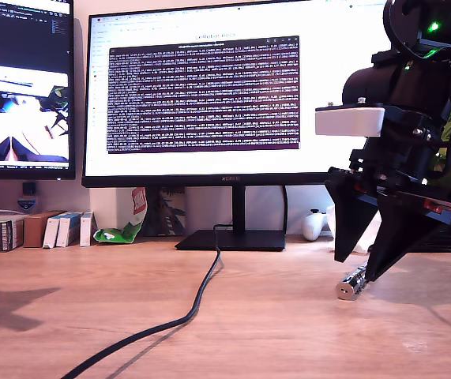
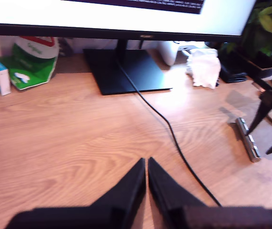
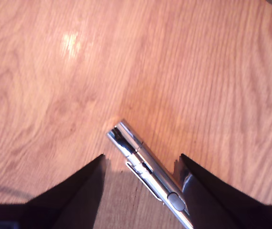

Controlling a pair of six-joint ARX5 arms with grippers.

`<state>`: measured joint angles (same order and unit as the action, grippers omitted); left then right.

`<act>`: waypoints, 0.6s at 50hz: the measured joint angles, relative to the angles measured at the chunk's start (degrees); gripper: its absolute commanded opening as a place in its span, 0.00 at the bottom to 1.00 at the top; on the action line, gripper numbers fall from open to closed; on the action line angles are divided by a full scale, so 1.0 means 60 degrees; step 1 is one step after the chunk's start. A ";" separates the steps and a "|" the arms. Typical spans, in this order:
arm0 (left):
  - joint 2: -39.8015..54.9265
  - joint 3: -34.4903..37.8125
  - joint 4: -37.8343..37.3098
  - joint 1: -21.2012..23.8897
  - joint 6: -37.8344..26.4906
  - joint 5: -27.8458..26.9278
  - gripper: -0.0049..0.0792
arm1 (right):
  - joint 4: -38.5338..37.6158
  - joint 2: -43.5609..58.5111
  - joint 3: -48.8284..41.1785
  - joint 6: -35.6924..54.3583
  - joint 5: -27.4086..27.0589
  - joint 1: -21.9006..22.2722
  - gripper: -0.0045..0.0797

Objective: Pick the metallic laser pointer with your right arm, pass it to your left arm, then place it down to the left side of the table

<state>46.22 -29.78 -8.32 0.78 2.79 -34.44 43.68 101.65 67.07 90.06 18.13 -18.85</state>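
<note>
The metallic laser pointer (image 1: 351, 283) (image 2: 248, 139) (image 3: 147, 169) lies flat on the table (image 1: 91, 308) at the exterior view's right. My second gripper (image 1: 356, 268) (image 3: 142, 156) stands open straddling it, one black finger on each side with tips at table height. One finger sits close against the pointer's body; I cannot tell if they touch. My first gripper (image 2: 146, 162) is shut with nothing in it, hovering over bare wood near the black cable. It does not show in the exterior view. The first wrist view also catches the second gripper's fingertips (image 2: 262, 119) over the pointer.
A black cable (image 1: 197, 304) (image 2: 174, 138) runs from the monitor stand (image 1: 233, 239) across the table toward the front. Two monitors (image 1: 209, 87) stand at the back, with small boxes (image 1: 20, 230), a green packet (image 1: 122, 229), a white tissue (image 2: 203, 67) and a plant (image 2: 269, 28).
</note>
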 measured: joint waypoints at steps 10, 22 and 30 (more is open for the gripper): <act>0.0000 0.0000 0.0000 0.0000 0.0000 0.0036 0.03 | -0.0058 0.0087 0.0000 0.0007 0.0029 0.0000 0.54; 0.0000 0.0000 0.0000 0.0000 0.0000 0.0047 0.03 | -0.0171 0.0550 0.0011 0.0219 0.0066 0.0004 0.48; 0.0000 0.0000 0.0000 0.0000 0.0000 0.0055 0.03 | -0.0164 0.0550 0.0011 0.0222 0.0069 0.0007 0.23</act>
<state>46.22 -29.78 -8.32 0.78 2.79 -34.11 42.70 104.95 67.13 91.39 18.55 -18.81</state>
